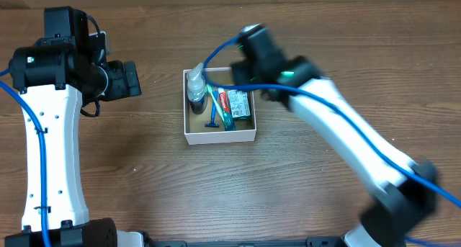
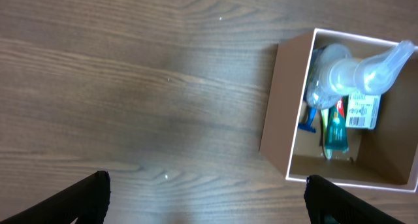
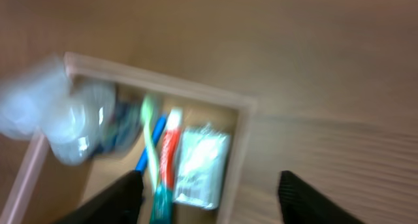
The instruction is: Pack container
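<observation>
The container (image 1: 220, 137), a square cardboard box with white walls and a brown inside, sits on the wood-grain table (image 1: 144, 175) between the 2 arms. A clear plastic spray bottle (image 1: 196, 88) hugs its wall nearest the left arm, likely leaving room for the green toothbrush (image 1: 219, 109), blue razor (image 1: 213, 120) and printed packet (image 1: 242, 103) lying flat alongside. The right gripper (image 3: 208, 185) hovers over the container, fingers spread, empty. The left gripper (image 2: 209, 201) waits beside it, open wider.

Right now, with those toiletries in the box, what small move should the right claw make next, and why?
Probably lift the right claw away from the container: its fingers are spread and empty, hovering over it, and a spray bottle, toothbrush and toothpaste already lie inside.
</observation>
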`<action>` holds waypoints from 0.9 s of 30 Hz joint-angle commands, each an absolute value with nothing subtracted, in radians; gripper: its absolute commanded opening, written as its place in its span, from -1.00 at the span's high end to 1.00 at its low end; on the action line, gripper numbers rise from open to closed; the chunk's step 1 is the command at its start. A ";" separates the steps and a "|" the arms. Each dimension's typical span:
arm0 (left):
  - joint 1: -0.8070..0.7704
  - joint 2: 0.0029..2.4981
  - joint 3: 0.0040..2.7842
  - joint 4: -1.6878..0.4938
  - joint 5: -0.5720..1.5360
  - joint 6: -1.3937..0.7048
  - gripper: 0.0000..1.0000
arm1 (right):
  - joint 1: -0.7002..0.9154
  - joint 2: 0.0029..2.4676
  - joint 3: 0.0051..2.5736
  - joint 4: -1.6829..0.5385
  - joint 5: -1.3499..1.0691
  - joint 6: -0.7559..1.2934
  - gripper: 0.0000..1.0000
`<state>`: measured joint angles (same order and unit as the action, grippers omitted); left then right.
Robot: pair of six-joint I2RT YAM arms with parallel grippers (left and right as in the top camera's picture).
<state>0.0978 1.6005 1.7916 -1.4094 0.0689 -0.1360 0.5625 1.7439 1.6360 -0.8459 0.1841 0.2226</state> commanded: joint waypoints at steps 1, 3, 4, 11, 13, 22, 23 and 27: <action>0.072 1.602 1.788 -1.369 0.080 -0.115 -0.88 | 0.430 1.573 1.666 -0.852 0.276 0.263 -0.54; 0.038 1.602 1.788 -1.329 0.080 -0.073 -0.93 | 0.342 1.561 1.666 -0.884 0.202 0.263 -0.65; 0.018 1.602 1.788 -1.310 0.079 -0.042 -0.95 | 0.300 1.562 1.665 -0.903 0.163 0.263 -0.76; -0.067 1.633 1.788 -1.225 0.068 0.046 -1.00 | 0.096 1.573 1.644 -0.949 0.028 0.262 -1.00; -0.066 1.644 1.788 -1.226 0.068 0.046 -1.00 | 0.068 1.573 1.644 -0.959 0.027 0.259 -1.00; -0.033 1.626 1.787 -1.298 0.101 -0.009 -1.00 | 0.042 1.565 1.644 -1.093 0.065 0.303 -1.00; -0.033 1.612 1.786 -1.302 0.113 -0.009 -1.00 | 0.042 1.558 1.644 -1.110 0.077 0.316 -1.00; -0.039 1.499 1.738 -1.294 0.119 -0.004 -1.00 | 0.054 1.498 1.636 -1.140 0.088 0.319 -0.97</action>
